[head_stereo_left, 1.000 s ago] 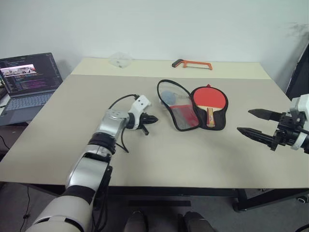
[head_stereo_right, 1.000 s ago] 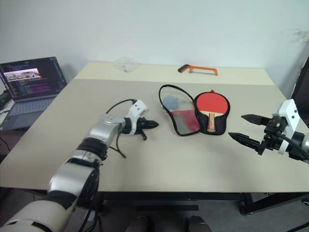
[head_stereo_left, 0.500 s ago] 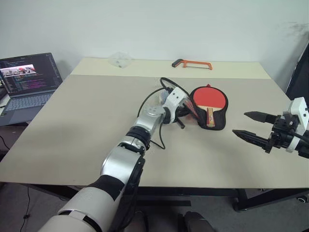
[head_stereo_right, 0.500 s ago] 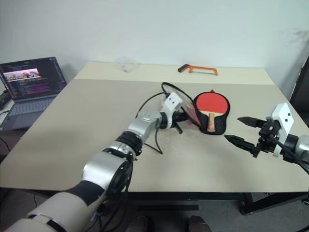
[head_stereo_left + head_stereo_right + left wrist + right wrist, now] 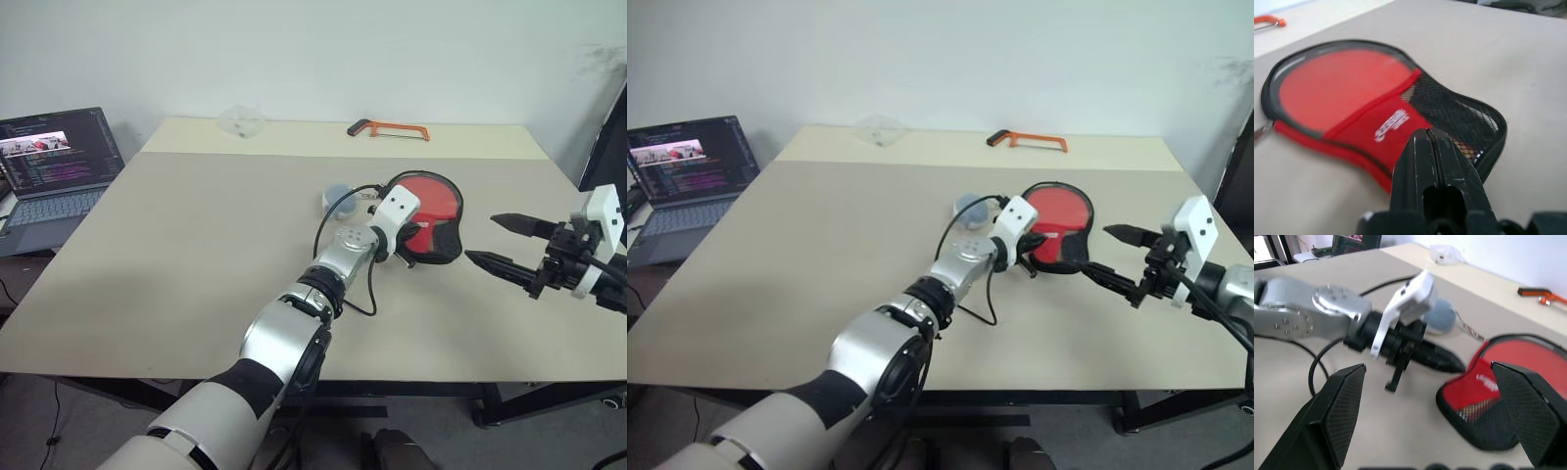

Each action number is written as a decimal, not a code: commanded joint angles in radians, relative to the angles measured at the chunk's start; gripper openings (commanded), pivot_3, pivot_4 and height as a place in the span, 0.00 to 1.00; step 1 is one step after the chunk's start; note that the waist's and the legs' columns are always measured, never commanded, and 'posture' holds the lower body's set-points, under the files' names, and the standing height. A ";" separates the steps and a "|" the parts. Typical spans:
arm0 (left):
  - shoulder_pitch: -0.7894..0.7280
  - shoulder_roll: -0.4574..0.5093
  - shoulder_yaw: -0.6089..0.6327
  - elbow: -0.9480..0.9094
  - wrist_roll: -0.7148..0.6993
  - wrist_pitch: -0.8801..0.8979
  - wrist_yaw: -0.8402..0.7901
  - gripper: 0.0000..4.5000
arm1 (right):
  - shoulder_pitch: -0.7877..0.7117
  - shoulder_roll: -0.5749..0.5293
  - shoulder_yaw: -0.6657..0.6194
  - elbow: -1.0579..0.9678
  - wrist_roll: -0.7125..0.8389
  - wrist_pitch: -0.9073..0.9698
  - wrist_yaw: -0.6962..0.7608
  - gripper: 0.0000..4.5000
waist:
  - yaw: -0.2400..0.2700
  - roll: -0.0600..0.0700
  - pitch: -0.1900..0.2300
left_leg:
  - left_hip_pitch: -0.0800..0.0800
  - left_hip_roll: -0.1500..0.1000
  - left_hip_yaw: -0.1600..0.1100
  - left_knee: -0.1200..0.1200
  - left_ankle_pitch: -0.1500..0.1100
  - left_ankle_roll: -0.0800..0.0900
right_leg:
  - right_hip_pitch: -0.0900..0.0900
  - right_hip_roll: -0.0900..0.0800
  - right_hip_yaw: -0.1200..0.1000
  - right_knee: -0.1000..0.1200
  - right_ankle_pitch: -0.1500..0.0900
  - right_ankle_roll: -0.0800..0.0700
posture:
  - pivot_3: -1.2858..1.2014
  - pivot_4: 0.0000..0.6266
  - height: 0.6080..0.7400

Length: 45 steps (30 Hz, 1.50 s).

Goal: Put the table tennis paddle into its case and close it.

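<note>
The black case lies right of the table's middle, its clear-window flap folded over the table tennis paddle. The paddle's red face shows through the window, above the red logo band and the black mesh. My left gripper is shut with nothing between its fingers. Its tip is at the case's narrow mesh end; whether it touches the case I cannot tell. My right gripper hangs open just to the right of the case, apart from it, fingers pointing at it.
A small grey round pouch sits just left of the case. An orange hacksaw and a clear plastic wrapper lie at the table's far edge. An open laptop stands off the table's left side.
My left gripper swept right across the open case, and the window flap now lies folded over the paddle. The grey pouch is uncovered. The right gripper has barely moved.
</note>
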 commanded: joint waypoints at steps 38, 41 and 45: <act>0.773 0.947 0.285 -1.387 -0.545 0.683 -0.598 0.99 | -0.544 0.262 -0.061 0.925 -0.076 0.353 -0.317 1.00 | 0.000 0.004 0.000 | 0.001 0.002 0.002 -0.001 0.000 0.000 | 0.000 -0.001 -0.001 -0.001 0.002 -0.004 | 0.52 0.24 1.00; 0.770 0.930 0.284 -1.392 -0.560 0.683 -0.589 0.99 | -0.530 0.287 -0.065 0.907 -0.071 0.362 -0.337 1.00 | 0.000 0.004 0.000 | 0.001 0.002 0.002 -0.001 0.000 0.000 | 0.000 -0.001 -0.001 -0.001 0.002 -0.004 | 0.52 0.24 1.00; 0.789 0.924 0.261 -1.431 -0.600 0.714 -0.614 0.99 | -0.529 0.318 -0.072 0.913 -0.069 0.353 -0.364 1.00 | 0.000 0.004 0.000 | 0.001 0.002 0.002 -0.002 0.000 0.000 | 0.000 -0.001 -0.001 -0.001 0.002 -0.004 | 0.52 0.24 1.00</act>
